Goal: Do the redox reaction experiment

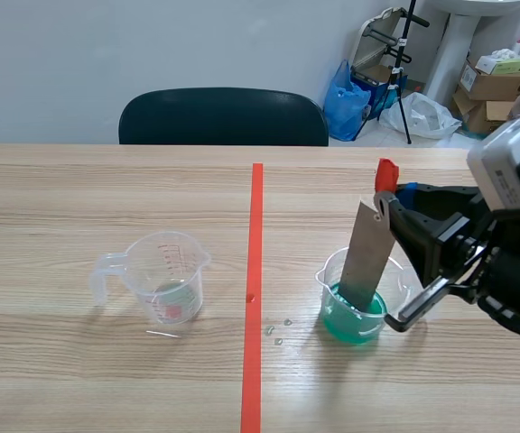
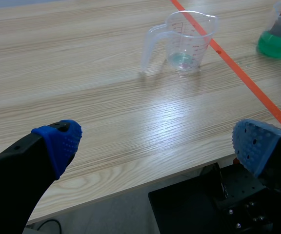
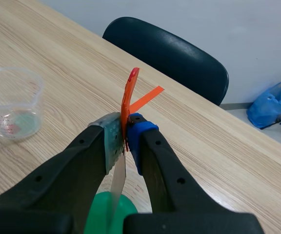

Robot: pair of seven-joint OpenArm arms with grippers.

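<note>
The left gripper (image 2: 158,142) hangs over the near edge of the light wooden table (image 1: 106,198), its blue-padded fingers (image 2: 62,141) spread wide with nothing between them. Ahead of it, left of the orange-red tape line, stands a clear plastic measuring jug (image 1: 165,287) with red scale marks, its handle turned to the left and a thin film of greenish liquid at its bottom. A few small clear drops (image 1: 278,332) lie on the wood just right of the line. Further right stands a clear plastic beaker (image 1: 355,311) about a third full of green liquid. A flat grey metal strip (image 1: 368,257) leans in it, lower end dipped in the liquid, upper end carrying an orange-red tab. The right gripper (image 1: 391,203) is clamped on that upper end, pads pressed against both faces. Behind the table stand a black chair (image 1: 224,115) and, at the far right, a blue bag (image 1: 344,101) and cardboard boxes (image 1: 487,95)
</note>
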